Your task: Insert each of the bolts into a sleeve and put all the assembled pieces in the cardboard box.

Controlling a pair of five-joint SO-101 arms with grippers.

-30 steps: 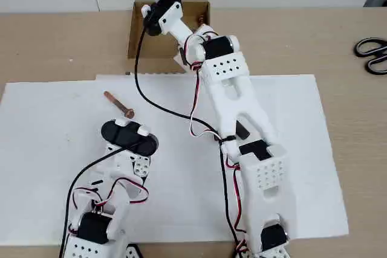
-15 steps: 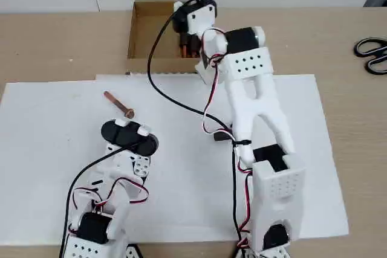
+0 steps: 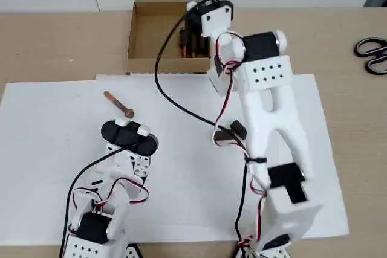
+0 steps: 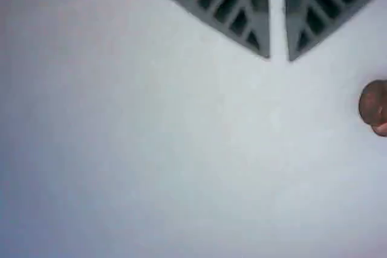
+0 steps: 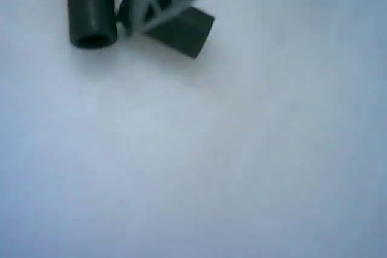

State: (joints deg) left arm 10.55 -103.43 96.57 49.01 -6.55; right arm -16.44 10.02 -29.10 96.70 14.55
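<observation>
1. We see the left hand [image 4: 277, 55] at lower left over white paper [image 3: 54, 149], nearly closed on nothing, the bolt [image 3: 118, 104] just beside it.
2. The right hand [image 3: 196, 33] sits over the white paper, right of centre, beside a dark sleeve [image 5: 91, 7]; we cannot tell its grip.

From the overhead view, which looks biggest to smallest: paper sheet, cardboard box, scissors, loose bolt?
1. paper sheet
2. cardboard box
3. scissors and loose bolt: not ranked, because the scissors run off the picture's edge and their visible part looks about as long as the bolt.
</observation>
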